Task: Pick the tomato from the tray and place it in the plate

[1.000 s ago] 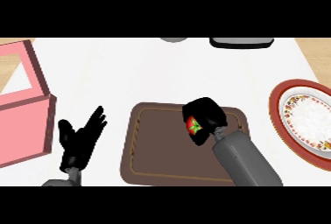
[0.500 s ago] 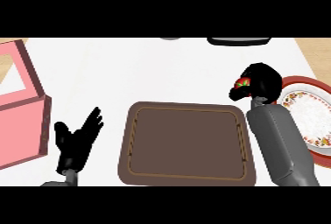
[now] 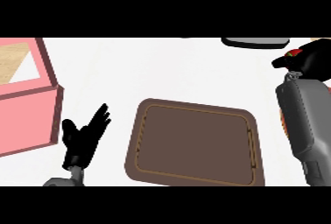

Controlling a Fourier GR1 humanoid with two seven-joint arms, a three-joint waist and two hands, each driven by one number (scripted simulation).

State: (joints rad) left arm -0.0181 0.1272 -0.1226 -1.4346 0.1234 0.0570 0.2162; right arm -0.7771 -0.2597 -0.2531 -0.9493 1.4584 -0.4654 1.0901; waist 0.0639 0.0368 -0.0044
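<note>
At the right edge my right hand (image 3: 311,61) is curled round the tomato (image 3: 295,53), of which only a red and green bit shows at the hand's top left. The plate (image 3: 283,119) is almost wholly hidden under my grey right forearm; just a thin orange sliver of its rim peeks out at the forearm's left side. The brown tray (image 3: 194,142) lies in the middle with nothing on it. My left hand (image 3: 84,133) rests open to the left of the tray, fingers up.
A pink box (image 3: 29,94) with an open top stands at the left. A dark grey object (image 3: 256,42) lies at the far edge, upper right. White counter spreads between the box and the tray.
My right hand has carried the tomato from above the tray rightward and farther away, over the plate's side. The view has shifted left. My left hand stays still.
</note>
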